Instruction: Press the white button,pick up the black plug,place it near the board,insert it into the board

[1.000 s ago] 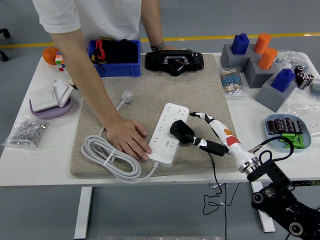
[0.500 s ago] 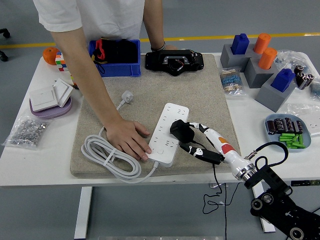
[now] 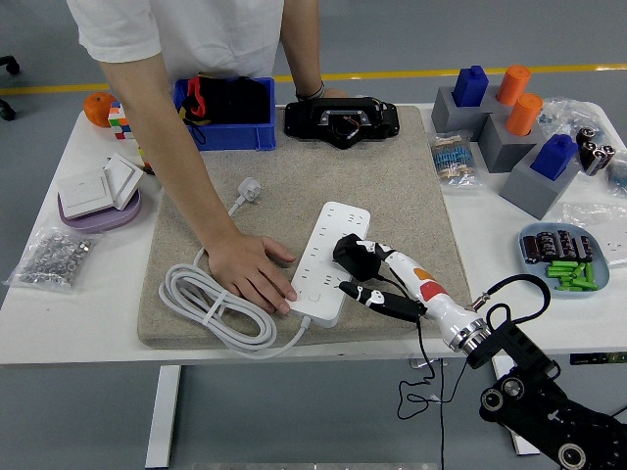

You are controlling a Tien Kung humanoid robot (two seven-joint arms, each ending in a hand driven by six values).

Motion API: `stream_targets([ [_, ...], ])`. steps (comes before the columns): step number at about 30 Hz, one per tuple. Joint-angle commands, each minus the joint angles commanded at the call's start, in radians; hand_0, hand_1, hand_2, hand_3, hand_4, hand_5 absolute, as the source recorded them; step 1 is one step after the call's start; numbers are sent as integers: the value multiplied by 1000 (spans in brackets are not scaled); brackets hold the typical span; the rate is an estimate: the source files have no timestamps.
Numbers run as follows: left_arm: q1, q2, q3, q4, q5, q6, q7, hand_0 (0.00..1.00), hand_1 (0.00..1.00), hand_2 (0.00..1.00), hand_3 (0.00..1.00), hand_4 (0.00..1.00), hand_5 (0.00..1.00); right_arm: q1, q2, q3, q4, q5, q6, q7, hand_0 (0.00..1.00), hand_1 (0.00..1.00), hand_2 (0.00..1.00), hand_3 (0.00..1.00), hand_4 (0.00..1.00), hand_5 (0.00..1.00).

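A white power strip (image 3: 329, 258) lies on the grey felt mat (image 3: 392, 186), its white button (image 3: 315, 293) near the front end. The black plug (image 3: 351, 255) sits at the strip's right edge, its black cord (image 3: 423, 367) trailing off the table's front. My right hand (image 3: 370, 272), white with black and orange patches, reaches in from the lower right and has its fingers open at the plug. A person's hand (image 3: 251, 270) lies flat on the mat, pressing against the strip's left side. My left arm does not show.
A coiled white cable (image 3: 208, 304) and its plug (image 3: 248, 188) lie left of the strip. A blue bin (image 3: 223, 114) and black device (image 3: 341, 120) sit at the back. Grey blocks with coloured pegs (image 3: 509, 122) and a dish of batteries (image 3: 566, 251) stand right. Switch plates (image 3: 96, 188) lie left.
My right hand has slid left and nearer the strip, its fingers still open at the black plug. The person's hand has stayed against the strip.
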Motion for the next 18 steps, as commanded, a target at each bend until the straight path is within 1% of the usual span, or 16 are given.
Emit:
stream_targets([
  [7,0,-2,1,0,-3,0,0,708,664,584,681,666,274,20,10,-15,-18,5,3,-7,998,950,901,861,998,944],
  [18,-1,-2,0,0,-5,1,-1,708,665,584,681,664,272,55,28,-42,-10,0,3,-14,998,948,898,856,998,934],
])
